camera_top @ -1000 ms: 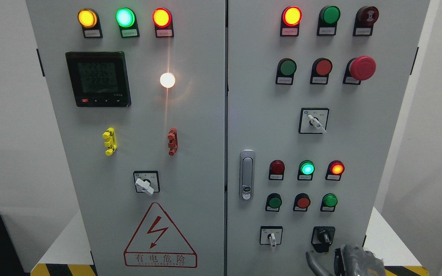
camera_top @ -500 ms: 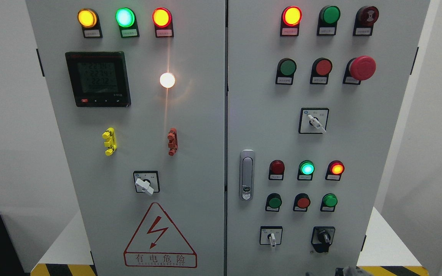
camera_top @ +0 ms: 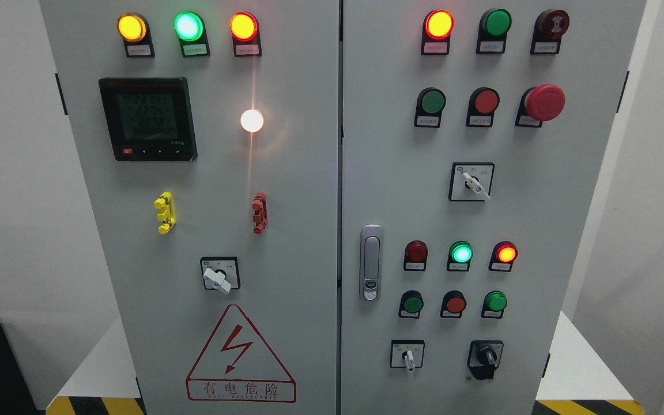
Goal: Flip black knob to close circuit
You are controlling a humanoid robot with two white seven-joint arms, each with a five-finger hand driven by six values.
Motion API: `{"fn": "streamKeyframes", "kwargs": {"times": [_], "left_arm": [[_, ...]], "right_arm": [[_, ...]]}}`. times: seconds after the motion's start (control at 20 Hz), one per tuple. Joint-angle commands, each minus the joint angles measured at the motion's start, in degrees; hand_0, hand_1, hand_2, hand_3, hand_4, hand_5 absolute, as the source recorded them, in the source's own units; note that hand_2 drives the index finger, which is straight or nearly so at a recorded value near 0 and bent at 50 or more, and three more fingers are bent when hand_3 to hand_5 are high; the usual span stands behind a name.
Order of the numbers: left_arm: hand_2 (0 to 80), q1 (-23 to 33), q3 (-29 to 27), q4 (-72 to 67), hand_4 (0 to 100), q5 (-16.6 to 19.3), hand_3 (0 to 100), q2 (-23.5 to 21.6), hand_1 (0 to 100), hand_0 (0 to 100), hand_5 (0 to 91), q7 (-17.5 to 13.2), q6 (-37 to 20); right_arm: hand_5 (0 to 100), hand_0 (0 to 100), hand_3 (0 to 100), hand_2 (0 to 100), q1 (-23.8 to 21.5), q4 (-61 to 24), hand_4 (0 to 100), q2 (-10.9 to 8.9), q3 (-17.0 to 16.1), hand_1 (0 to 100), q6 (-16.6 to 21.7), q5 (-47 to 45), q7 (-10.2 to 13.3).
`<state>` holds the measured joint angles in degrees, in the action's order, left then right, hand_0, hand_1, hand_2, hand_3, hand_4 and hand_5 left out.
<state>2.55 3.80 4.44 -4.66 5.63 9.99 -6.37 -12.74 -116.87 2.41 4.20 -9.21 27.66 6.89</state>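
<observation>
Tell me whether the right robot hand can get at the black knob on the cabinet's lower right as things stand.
Probably yes. The black knob sits exposed on the cabinet door, with nothing covering or crowding it; the white selector switch stands apart to its left. No robot hand is in view, so it would first have to rise into frame.

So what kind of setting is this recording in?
Most likely an electrical control or training room: a grey control cabinet with lit indicator lamps, a digital meter, an emergency stop button and a high-voltage warning triangle.
</observation>
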Motion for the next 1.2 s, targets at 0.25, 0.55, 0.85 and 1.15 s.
{"fn": "streamKeyframes", "kwargs": {"times": [0.25,0.55,0.85,1.15], "left_arm": [[0.0,0.00,-0.02,-0.05,0,0.00,0,0.00,56,12,0.0,0.03,-0.05],[0.0,0.00,0.06,-0.05,0,0.00,0,0.00,56,12,0.0,0.03,-0.05],[0.0,0.00,0.06,-0.05,0,0.00,0,0.00,56,12,0.0,0.03,-0.05],[0.0,0.00,-0.02,0.04,0,0.00,0,0.00,56,12,0.0,0.03,-0.05]], "right_arm": [[18,0,27,12,-6.42,-2.75,24,3.39,-1.04,1,5.61,-28.17,1.90],[0,0,7,0,-7.04,-2.14,2,3.48,-2.00,0,6.05,-35.47,-3.99],[0,0,0,0,-7.12,0.32,0,3.48,-2.01,0,10.80,-36.18,-4.87],[0,0,0,0,-8.79,-0.38,0,3.48,-1.65,0,11.50,-36.27,-4.87]]}}
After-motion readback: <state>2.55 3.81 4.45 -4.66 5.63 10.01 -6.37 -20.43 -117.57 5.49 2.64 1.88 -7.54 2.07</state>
